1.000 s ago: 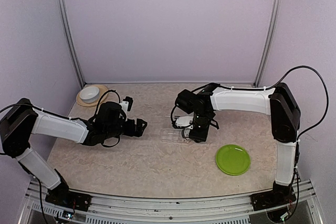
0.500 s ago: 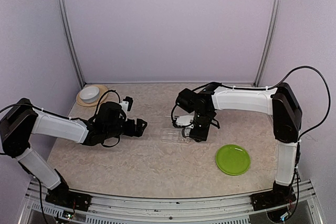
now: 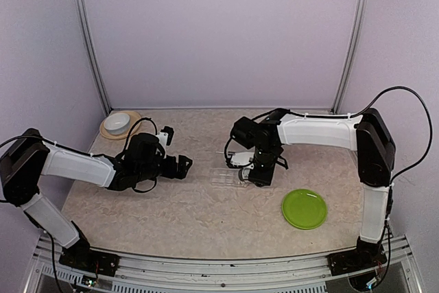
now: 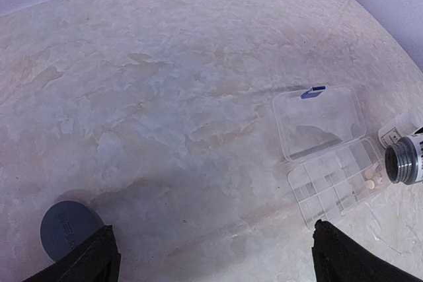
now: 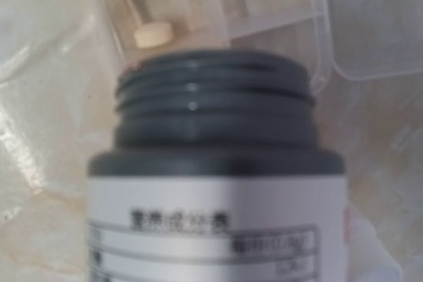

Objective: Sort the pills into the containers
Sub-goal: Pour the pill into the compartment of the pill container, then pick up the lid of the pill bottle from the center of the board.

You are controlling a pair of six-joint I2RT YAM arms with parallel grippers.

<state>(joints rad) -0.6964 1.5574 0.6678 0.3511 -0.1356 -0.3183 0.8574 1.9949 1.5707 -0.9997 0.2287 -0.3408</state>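
Leftmost, the left gripper (image 4: 213, 229) hangs wide open and empty above the loose cap (image 4: 69, 230). Rightward, pills (image 4: 371, 181) lie in the pill organizer (image 4: 310, 197)'s end compartment. The tipped pill bottle (image 5: 217, 163), clamped in the right gripper (image 3: 263, 172), could overpour and scatter more past the rim.

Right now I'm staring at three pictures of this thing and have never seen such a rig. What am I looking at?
Two robot arms are bolted at the near edge of a table. One picture looks down from above; the other two come from cameras on each wrist. The left fingers are spread open over the table, near a loose grey cap. The right fingers hold an open bottle, tipped toward a clear box with compartments, its lid open. A pill lies in one compartment. A green plate and a white bowl also sit on the table.
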